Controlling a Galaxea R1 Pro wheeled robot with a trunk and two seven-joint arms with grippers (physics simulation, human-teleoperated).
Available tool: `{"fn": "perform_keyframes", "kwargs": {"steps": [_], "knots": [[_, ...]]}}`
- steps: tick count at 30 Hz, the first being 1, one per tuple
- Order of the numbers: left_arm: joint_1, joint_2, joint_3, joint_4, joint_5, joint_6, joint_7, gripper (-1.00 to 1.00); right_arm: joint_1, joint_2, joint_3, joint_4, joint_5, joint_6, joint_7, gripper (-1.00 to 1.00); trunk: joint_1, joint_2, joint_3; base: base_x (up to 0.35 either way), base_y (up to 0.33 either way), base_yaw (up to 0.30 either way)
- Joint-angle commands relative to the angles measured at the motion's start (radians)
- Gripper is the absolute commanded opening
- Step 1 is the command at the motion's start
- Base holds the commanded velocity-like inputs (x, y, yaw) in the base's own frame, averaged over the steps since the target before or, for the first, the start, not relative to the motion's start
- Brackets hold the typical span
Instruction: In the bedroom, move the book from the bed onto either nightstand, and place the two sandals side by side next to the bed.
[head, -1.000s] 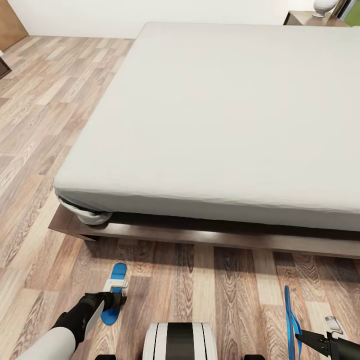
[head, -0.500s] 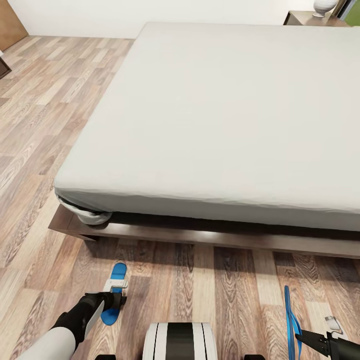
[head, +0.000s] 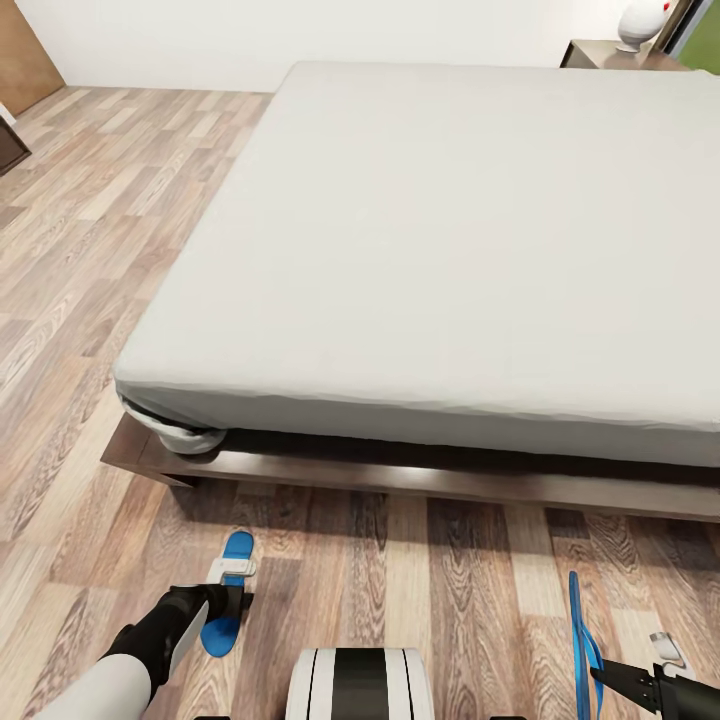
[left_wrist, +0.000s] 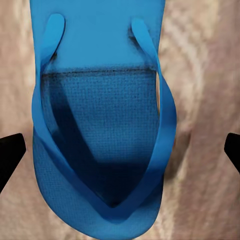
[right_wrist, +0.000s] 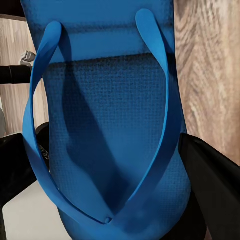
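Beside the bed (head: 450, 250), on the floor (head: 400, 560), the left hand (head: 232, 603) hangs over one sandal (head: 228, 590), fingers apart and not touching it. The right hand (head: 612, 680) is clamped on the other sandal (head: 585, 635), held on edge. Released like that, it could topple and land crooked, well apart from its mate.
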Motion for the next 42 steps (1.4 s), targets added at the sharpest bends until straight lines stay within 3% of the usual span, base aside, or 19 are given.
{"fn": "perform_keyframes", "kwargs": {"steps": [1,13,26,30,34,37,38,39,42], "knots": [[0.0,0.0,0.003,-0.002,-0.008,0.005,-0.006,1.0,0.0,0.0,-0.005,0.0,0.005,-0.005,0.002,-1.0,0.0,0.0,-0.001,0.0,0.0,0.0],[0.0,0.0,0.003,-0.002,-0.008,0.005,-0.006,1.0,0.0,0.0,-0.005,0.0,0.005,-0.005,0.002,-1.0,-0.005,0.002,0.038,0.0,0.0,0.0],[0.0,0.005,0.008,-0.009,-0.008,0.004,-0.008,1.0,0.0,0.001,-0.005,0.0,0.005,-0.006,0.002,-1.0,-0.005,0.002,0.038,0.0,0.0,0.0],[0.0,0.04,0.015,-0.02,-0.007,0.004,-0.012,1.0,0.0,0.001,-0.005,0.0,0.005,-0.006,0.002,-1.0,-0.005,0.002,0.038,0.0,0.0,0.0],[0.0,0.066,0.052,-0.069,0.008,0.006,-0.019,1.0,0.0,0.001,-0.005,0.0,0.005,-0.006,0.002,-1.0,-0.005,0.002,0.038,0.0,0.0,0.0],[0.0,0.091,0.088,-0.087,0.027,0.007,-0.072,1.0,0.0,0.001,-0.005,0.0,0.005,-0.006,0.002,-1.0,-0.005,0.002,0.038,0.0,0.0,0.0],[0.0,0.117,0.102,-0.091,0.034,0.009,-0.211,1.0,0.0,0.001,-0.005,0.0,0.006,-0.006,0.002,-1.0,-0.005,0.002,0.038,0.0,0.0,0.0],[0.0,0.133,0.104,-0.092,0.034,0.01,-0.281,1.0,0.0,0.001,-0.005,0.0,0.006,-0.006,0.002,-1.0,-0.005,0.002,0.038,0.0,0.0,0.0],[0.0,0.164,0.107,-0.092,0.035,0.013,-0.377,1.0,0.0,0.001,-0.005,0.0,0.005,-0.006,0.002,-1.0,-0.005,0.002,0.038,0.0,0.0,0.0]]}}
